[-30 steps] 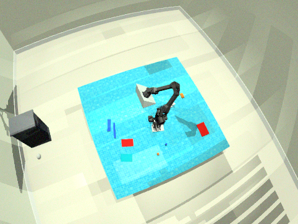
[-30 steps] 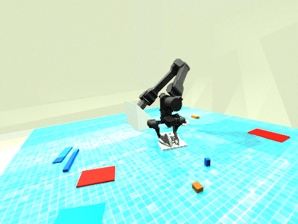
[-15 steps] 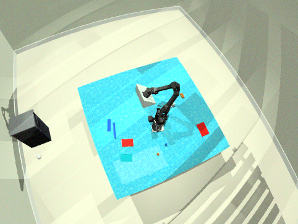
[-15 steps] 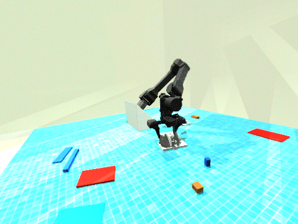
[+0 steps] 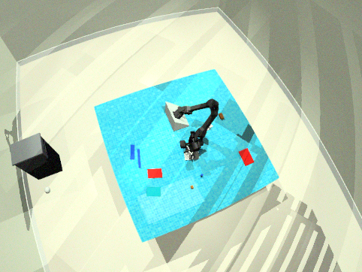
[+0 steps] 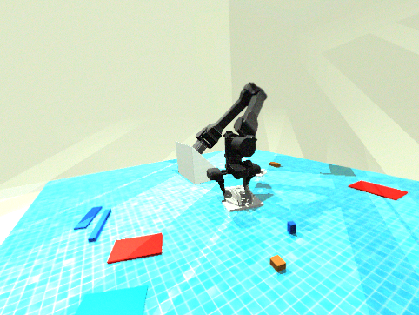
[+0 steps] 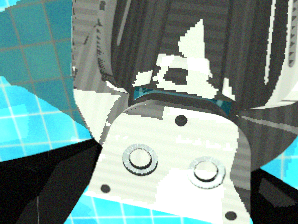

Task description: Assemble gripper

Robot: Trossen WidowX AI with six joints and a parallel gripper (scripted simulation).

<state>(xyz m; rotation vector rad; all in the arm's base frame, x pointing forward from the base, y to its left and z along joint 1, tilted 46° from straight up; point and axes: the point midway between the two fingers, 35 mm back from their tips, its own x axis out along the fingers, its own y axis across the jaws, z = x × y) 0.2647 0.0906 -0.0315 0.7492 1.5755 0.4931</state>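
My gripper points down in the middle of the table, shut on the housing plate by its left and right edges. In the wrist view, both ringed holes of the plate show a pale round stub end, one at the left and one at the right. Pale, partly shaded jaw parts reach out from under the plate's far edge. The white gripper base lies under my fingers, mostly hidden. The pins and the gear teeth are hidden. Whether the plate is fully down and level, I cannot tell.
A white wedge-shaped block stands behind, beside the arm. Red plates, blue strips, a teal plate, a small blue block and orange blocks lie around.
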